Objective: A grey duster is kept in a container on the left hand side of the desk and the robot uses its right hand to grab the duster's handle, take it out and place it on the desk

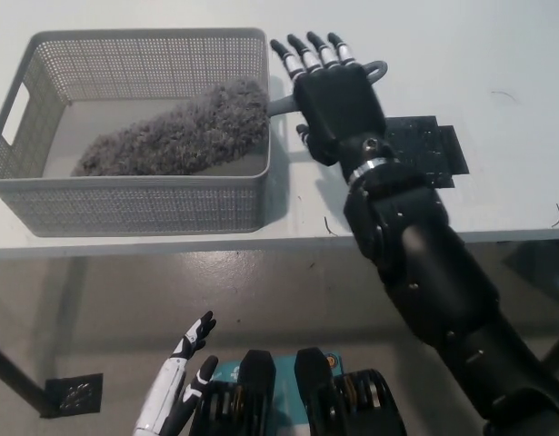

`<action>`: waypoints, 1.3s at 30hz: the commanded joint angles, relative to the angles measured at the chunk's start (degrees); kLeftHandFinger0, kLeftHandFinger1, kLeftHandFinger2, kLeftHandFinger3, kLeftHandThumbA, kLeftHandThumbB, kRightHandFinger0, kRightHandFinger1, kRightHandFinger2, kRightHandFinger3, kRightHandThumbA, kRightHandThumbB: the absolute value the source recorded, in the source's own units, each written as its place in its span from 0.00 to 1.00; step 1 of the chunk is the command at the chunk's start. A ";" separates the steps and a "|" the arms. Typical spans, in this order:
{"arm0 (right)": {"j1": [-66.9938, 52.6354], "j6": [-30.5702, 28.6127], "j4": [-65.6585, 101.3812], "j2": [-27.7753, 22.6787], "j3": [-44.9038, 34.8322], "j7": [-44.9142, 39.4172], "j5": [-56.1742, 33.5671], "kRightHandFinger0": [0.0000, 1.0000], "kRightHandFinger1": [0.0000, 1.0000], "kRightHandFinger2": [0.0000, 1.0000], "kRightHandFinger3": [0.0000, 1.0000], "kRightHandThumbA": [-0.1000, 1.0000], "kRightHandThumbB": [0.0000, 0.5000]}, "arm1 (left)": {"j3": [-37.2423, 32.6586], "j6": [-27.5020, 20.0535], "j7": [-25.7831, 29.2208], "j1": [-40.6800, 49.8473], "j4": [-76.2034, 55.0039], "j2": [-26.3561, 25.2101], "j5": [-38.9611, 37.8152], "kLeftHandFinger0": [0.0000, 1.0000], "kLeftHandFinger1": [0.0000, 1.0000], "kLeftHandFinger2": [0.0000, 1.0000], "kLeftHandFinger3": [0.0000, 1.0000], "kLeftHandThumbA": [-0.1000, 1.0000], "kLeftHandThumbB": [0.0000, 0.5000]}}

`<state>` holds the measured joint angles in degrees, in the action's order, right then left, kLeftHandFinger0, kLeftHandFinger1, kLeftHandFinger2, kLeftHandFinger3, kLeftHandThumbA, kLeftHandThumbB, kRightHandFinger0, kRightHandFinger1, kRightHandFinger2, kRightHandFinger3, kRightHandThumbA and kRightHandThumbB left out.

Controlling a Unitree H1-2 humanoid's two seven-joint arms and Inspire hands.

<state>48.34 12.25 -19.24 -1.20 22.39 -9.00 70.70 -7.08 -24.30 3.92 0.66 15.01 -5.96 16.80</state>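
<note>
The white desk (pixel 497 54) carries a grey mesh container (pixel 134 204) at left and a flat black plate (pixel 438 150).

On your desk (pixel 497 54), the container (pixel 134 204) sits left, near the front edge; the duster (pixel 179 132) lies inside, its handle (pixel 281 104) jutting over the right wall under your right hand (pixel 338 100).

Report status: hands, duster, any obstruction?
Right hand open, over duster handle, not closed on it. Left hand open, low, idle. Duster lies in basket. Black flat item on desk beside wrist.
</note>
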 commanded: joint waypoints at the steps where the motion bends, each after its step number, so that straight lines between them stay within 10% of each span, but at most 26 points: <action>1: 5.45 1.69 -3.69 1.32 0.63 2.59 -1.59 1.00 1.00 1.00 1.00 0.77 1.00 | -0.53 -2.45 0.05 -0.08 -1.78 -0.28 0.41 1.00 1.00 1.00 1.00 1.00 0.30; 15: 13.83 3.04 -23.23 2.04 2.18 7.64 -4.10 1.00 1.00 1.00 1.00 0.73 1.00 | -1.36 -2.51 -0.31 -0.54 -1.81 -0.78 0.51 1.00 1.00 1.00 1.00 1.00 0.27; 19: 16.96 7.30 -34.52 2.18 3.34 24.28 -1.56 1.00 1.00 1.00 1.00 0.48 0.82 | -1.60 -2.62 -0.33 -0.65 -1.82 -0.90 0.05 1.00 1.00 1.00 1.00 1.00 0.26; 21: 18.22 9.31 -37.47 1.96 3.43 28.78 -1.15 0.79 0.71 0.75 1.00 0.22 0.65 | -1.66 -2.62 -0.20 -0.68 -1.87 -0.90 0.01 1.00 1.00 1.00 1.00 1.00 0.24; 23: 19.12 9.74 -39.43 1.62 2.75 29.42 -2.26 0.44 0.40 0.50 0.90 0.10 0.73 | -1.71 -2.62 -0.36 -0.67 -1.92 -0.94 -0.37 1.00 1.00 1.00 1.00 0.99 0.23; 26: 19.79 10.53 -40.99 1.17 2.11 25.16 -3.84 0.36 0.35 0.45 0.87 0.19 0.86 | -1.78 -2.62 -0.21 -0.66 -1.86 -0.97 -0.36 1.00 1.00 1.00 1.00 0.99 0.24; 27: 20.35 10.39 -42.95 1.22 1.28 24.39 -5.38 0.10 0.10 0.22 0.95 0.16 0.84 | -1.84 -2.62 -0.20 -0.61 -1.93 -1.00 -0.47 1.00 1.00 1.00 1.00 0.98 0.24; 29: 19.64 8.45 -44.45 0.65 1.33 28.64 -6.07 0.00 0.00 0.00 0.61 0.06 0.63 | -1.86 -2.62 -0.35 -0.49 -2.12 -1.02 -0.39 1.00 1.00 1.00 1.00 0.99 0.23; 33: 18.25 2.39 -44.58 0.18 -1.46 38.79 -10.02 0.00 0.00 0.04 0.32 0.00 0.55 | -1.80 -2.56 -0.24 -0.69 -1.97 -0.95 0.03 1.00 1.00 1.00 1.00 1.00 0.24; 35: 17.83 -1.74 -42.19 0.42 -5.27 43.07 -14.18 0.00 0.08 0.37 0.12 0.00 0.34 | -2.11 -2.62 0.09 -1.21 -1.70 -1.03 0.13 1.00 1.00 1.00 1.00 1.00 0.22; 39: 17.66 -7.31 -39.21 1.94 -13.04 41.82 -22.89 0.00 0.17 0.60 0.13 0.06 0.17 | -2.11 -2.62 -0.02 -1.21 -1.58 -1.03 -0.04 1.00 1.00 1.00 1.00 1.00 0.22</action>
<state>61.38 14.85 -62.14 0.39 20.21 16.73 63.85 -8.95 -24.20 3.89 0.63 14.79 -6.14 16.78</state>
